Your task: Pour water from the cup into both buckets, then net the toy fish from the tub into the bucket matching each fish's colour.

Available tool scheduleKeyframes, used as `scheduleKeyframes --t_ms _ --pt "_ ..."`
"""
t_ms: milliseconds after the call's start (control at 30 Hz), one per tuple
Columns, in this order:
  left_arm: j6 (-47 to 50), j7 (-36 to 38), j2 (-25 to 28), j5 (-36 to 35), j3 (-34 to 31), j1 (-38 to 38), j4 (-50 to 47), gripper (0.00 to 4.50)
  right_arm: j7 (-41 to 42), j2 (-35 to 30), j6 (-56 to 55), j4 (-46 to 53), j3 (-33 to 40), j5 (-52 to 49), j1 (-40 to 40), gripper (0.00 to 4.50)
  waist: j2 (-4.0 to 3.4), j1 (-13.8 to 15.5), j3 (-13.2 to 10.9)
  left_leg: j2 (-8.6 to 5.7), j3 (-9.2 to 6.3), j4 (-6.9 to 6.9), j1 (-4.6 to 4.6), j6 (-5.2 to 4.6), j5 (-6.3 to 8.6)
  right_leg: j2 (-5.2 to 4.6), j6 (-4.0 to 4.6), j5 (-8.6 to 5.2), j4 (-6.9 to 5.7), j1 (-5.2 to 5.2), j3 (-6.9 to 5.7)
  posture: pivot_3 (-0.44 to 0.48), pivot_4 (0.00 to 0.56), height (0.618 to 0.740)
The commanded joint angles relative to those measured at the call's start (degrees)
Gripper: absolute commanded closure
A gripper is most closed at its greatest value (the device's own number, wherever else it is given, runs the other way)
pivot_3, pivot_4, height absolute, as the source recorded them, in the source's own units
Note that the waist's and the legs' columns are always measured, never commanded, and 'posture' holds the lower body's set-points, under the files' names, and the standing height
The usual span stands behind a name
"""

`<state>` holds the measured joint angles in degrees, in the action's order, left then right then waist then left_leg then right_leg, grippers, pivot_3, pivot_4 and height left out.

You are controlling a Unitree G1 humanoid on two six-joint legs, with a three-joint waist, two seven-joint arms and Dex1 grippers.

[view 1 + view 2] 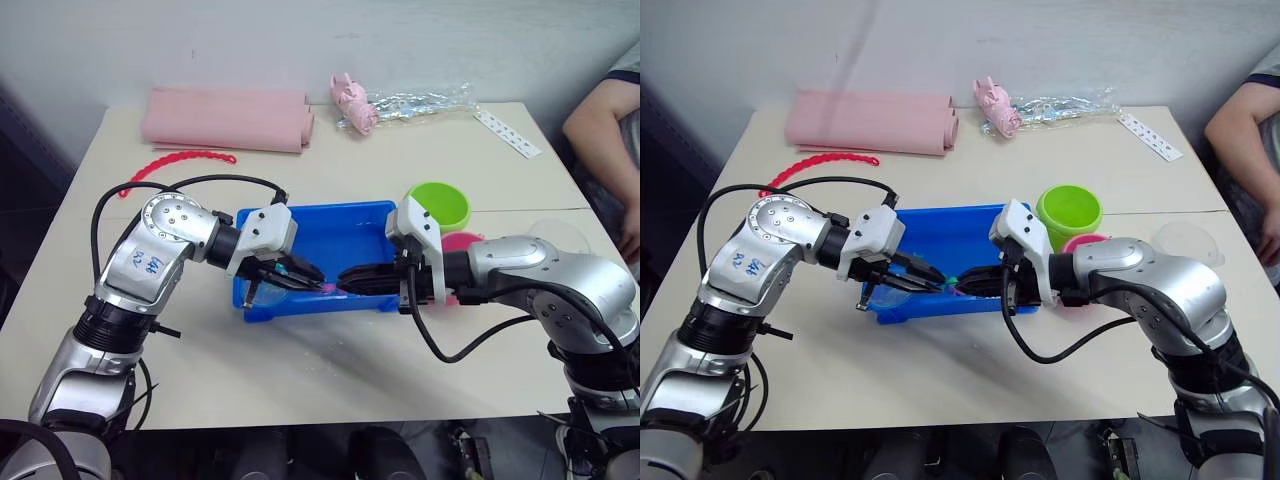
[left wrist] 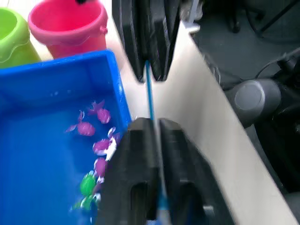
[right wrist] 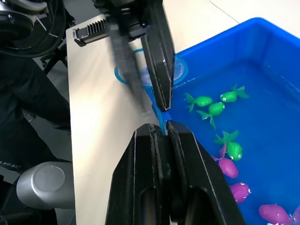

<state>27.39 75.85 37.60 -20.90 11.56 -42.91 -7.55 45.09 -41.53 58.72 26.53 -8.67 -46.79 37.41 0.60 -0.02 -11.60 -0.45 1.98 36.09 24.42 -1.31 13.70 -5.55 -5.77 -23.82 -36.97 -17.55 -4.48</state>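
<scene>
My left gripper (image 1: 315, 272) and right gripper (image 1: 345, 277) meet tip to tip over the front rim of the blue tub (image 1: 320, 210). Both are shut on the thin handle (image 2: 150, 89) of the net, which runs straight between them. The net's blue-rimmed hoop (image 3: 129, 77) hangs behind the left gripper, outside the tub's front wall. Green toy fish (image 3: 211, 105) and pink ones (image 3: 229, 166) lie in the tub's water. The lime green bucket (image 1: 437, 203) and the pink bucket (image 1: 462, 242) stand at the tub's right end. Further right sits the clear cup (image 1: 1185, 243).
A folded pink cloth (image 1: 228, 118) and a red beaded strip (image 1: 180, 160) lie at the back left. A clear bag with a pink item (image 1: 400, 103) and a white strip (image 1: 508, 133) lie at the back. A person's arm (image 1: 605, 120) rests at the right edge.
</scene>
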Motion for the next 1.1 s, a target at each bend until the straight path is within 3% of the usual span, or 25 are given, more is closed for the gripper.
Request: scheduleKeyframes --t_ms 33,133,233,400,567,700,833,1100 --pt "6.13 -5.73 -2.39 -11.74 -12.34 -2.58 -2.14 2.31 2.32 -1.53 -3.8 1.66 2.71 1.3 -1.55 4.5 0.01 0.01 -0.01 0.0 -0.01 0.0 0.0 0.0 0.0 0.0 0.0 0.0 0.01 0.0 0.0 0.0 0.15 0.74" --pt "12.71 -8.06 0.86 -17.42 -20.16 -3.41 1.07 1.16 4.85 -4.36 -7.02 1.16 6.45 2.2 -4.1 4.5 0.07 -0.01 -0.04 0.01 -0.04 0.04 0.0 0.0 0.0 0.0 0.0 0.0 -0.02 0.01 -0.02 0.0 0.15 0.74" --pt "14.06 -9.86 4.22 -18.54 -24.72 -2.41 4.0 0.04 7.89 -8.15 -11.04 0.02 10.09 4.24 -7.44 4.5 0.07 -0.13 -0.04 0.01 0.03 -0.03 -0.09 0.0 0.0 0.0 0.0 0.0 -0.02 0.03 0.0 0.0 0.15 0.74" --pt "2.59 -6.39 9.0 -12.37 -26.06 7.11 6.26 0.04 13.88 -14.91 -27.08 -5.97 13.85 15.16 -13.05 4.5 0.07 -0.07 -0.04 0.01 0.06 -0.03 -0.12 -0.02 0.01 -0.01 0.0 0.0 0.01 0.06 0.02 0.0 0.15 0.74" --pt "-9.59 -3.67 9.56 -6.81 -24.03 15.27 8.52 0.04 16.57 -17.53 -39.39 -12.48 12.79 24.18 -13.34 4.5 0.09 -0.09 -0.06 0.02 0.14 0.03 -0.2 -0.01 0.01 -0.02 0.0 0.0 0.03 0.04 0.09 0.0 0.15 0.74" --pt "-14.72 -3.37 7.69 -3.15 -19.83 19.86 8.98 0.04 21.56 -18.66 -61.08 -22.12 5.65 37.62 -6.72 4.5 0.04 -0.2 -0.08 0.02 0.2 0.07 -0.26 0.0 0.0 -0.05 0.0 0.0 0.03 0.04 0.17 0.0 0.15 0.74" --pt "-14.48 -4.21 6.74 -3.19 -18.18 19.35 8.57 0.04 24.94 -17.57 -71.41 -30.92 0.78 44.14 0.91 4.5 0.05 -0.26 -0.1 0.05 0.22 0.08 -0.27 0.0 0.0 -0.03 0.0 0.0 -0.01 -0.01 0.2 0.0 0.15 0.74" --pt "-14.51 -5.73 5.59 -3.18 -16.64 19.08 8.45 0.04 31.27 -16.39 -73.8 -33.67 -6.39 51.34 9.41 4.5 0.04 -0.24 -0.11 0.07 0.2 0.04 -0.25 0.0 0.0 -0.02 0.0 0.0 -0.18 -0.02 0.17 0.0 0.15 0.74"
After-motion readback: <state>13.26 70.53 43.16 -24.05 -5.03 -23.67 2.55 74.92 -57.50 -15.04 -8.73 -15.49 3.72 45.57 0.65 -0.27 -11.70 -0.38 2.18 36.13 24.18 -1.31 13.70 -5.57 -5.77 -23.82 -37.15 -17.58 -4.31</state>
